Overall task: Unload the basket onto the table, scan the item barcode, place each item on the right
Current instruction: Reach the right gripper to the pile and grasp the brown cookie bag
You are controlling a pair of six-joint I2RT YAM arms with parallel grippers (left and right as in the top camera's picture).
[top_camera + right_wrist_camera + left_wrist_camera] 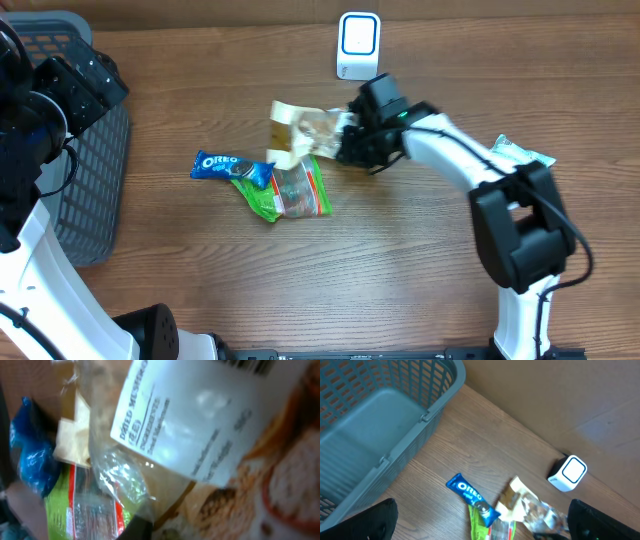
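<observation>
The right hand (pixel 342 133) was clamped on one edge of the mushroom packet (pixel 300 128), just above the frame's centre. Its label filled part of the right wrist view. Below it, a green packet (pixel 292 195) and an Oreo pack (pixel 222 165) lay on the surface (pixel 400 260) — the white scanner (pixel 358 45) stood at upper centre. The left hand (pixel 482 525) gaped wide near the basket (pixel 395 420), far left.
</observation>
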